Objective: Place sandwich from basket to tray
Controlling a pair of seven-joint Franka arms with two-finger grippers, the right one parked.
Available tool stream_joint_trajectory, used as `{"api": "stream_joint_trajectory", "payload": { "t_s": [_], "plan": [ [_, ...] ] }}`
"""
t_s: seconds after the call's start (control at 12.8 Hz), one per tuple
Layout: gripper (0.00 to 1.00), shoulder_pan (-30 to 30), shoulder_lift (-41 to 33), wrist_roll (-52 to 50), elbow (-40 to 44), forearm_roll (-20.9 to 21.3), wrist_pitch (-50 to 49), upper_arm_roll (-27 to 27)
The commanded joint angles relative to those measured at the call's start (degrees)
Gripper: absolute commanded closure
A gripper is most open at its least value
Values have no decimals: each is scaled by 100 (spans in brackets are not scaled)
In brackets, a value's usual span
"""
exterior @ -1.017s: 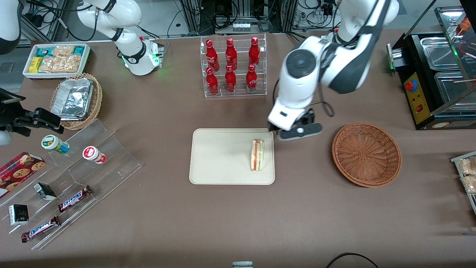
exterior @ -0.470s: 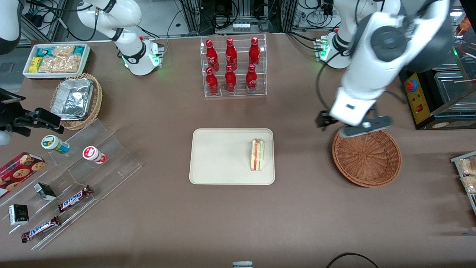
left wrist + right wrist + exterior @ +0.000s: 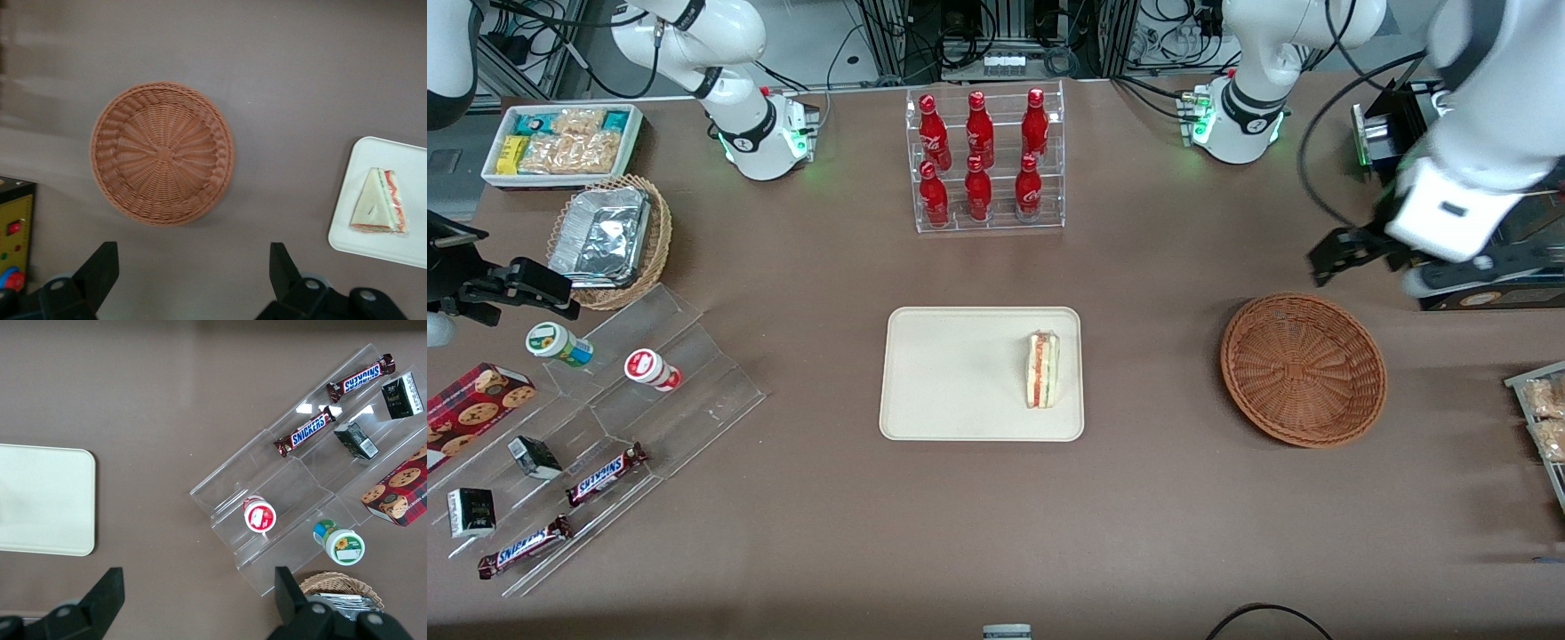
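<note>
The sandwich (image 3: 1042,370) lies on the tray (image 3: 951,373), close to the tray's edge nearest the basket (image 3: 1303,369); in the front view it shows at lower centre, standing on its side with the red-orange filling stripe running along it. The tray sits flat on the brown table (image 3: 996,516) at the middle of the frame. The basket (reddish-brown wicker, round and shallow) rests on the table at the right of the frame, well apart from the tray, and nothing lies in it.

The gripper (image 3: 1369,253) hangs at the right edge of the front view, above the table and farther from the camera than the basket, beside a black appliance (image 3: 1449,178) with a red button. Its two fingers (image 3: 100,270) are spread wide with nothing between them; the wrist view looks straight down past them onto the basket (image 3: 162,153), the tray's corner (image 3: 347,233) and the sandwich (image 3: 378,203).

A clear rack of red bottles (image 3: 983,160) stands in the upper centre of the frame, farther from the camera than the tray.
</note>
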Motion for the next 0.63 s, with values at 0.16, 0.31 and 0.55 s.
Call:
{"api": "stream_joint_trajectory", "payload": {
  "t_s": [0.16, 0.31, 0.55],
  "plan": [
    [0, 637, -253, 926, -121, -113, -307, -100],
    [0, 883, -314, 1215, -129, -148, -360, -117],
    [0, 937, -323, 1446, -138, -219, -387, -100]
  ]
}}
